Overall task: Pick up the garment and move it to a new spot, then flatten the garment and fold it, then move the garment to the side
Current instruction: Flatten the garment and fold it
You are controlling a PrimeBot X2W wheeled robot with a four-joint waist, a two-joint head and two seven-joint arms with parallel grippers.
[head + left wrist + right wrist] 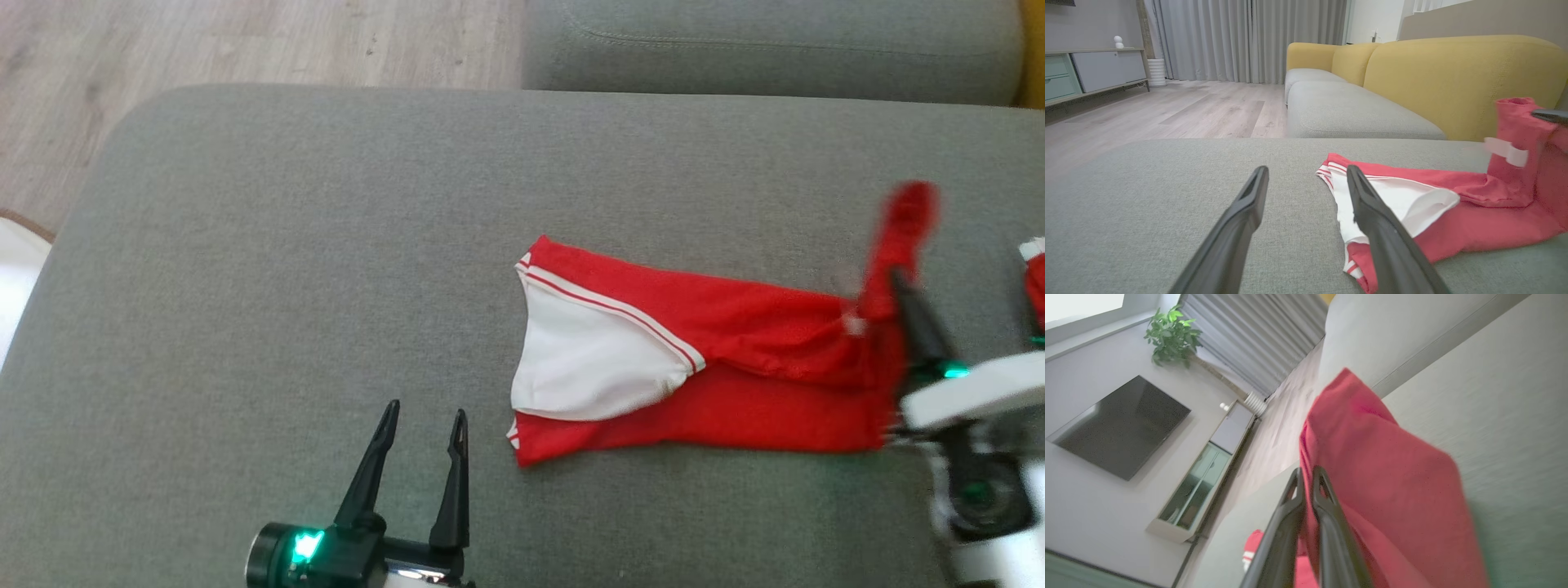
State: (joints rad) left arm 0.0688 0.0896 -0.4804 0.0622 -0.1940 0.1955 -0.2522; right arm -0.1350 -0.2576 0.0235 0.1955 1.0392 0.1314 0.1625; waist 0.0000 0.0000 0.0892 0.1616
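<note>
At the upper left of the head view, pale floor (245,41) showed past the rounded corner of the grey cushion (286,245) that carried the work. Lower down, left of centre, the left tool (427,408) sat low over bare cushion. Its fingers stood apart with nothing between them, just beside the near corner of the garment (735,359). In its own wrist view the left tool (1307,169) pointed along the cushion, and the white-striped corner lay just behind its right finger. It seemed placed clear of the cloth so nothing would snag, yet near enough to take the free end.

The garment, red with a white lining and white stripes, stretched from the centre to the right of the frame. Most of it lay on the cushion, its open end turned left and showing white inside. Its right end rose off the cushion in a blurred red flap.

At the right, the right tool (898,282) had its fingers together, clamped on that raised end. Its wrist view showed the right tool (1309,470) pinching a red fold, with cloth draped to the right of the fingers. Gripping at one end probably let that end fold back over the rest, which stayed in place. The folding looked under way, with flattening already done. Thin fabric held at one end could slip or bunch.
</note>
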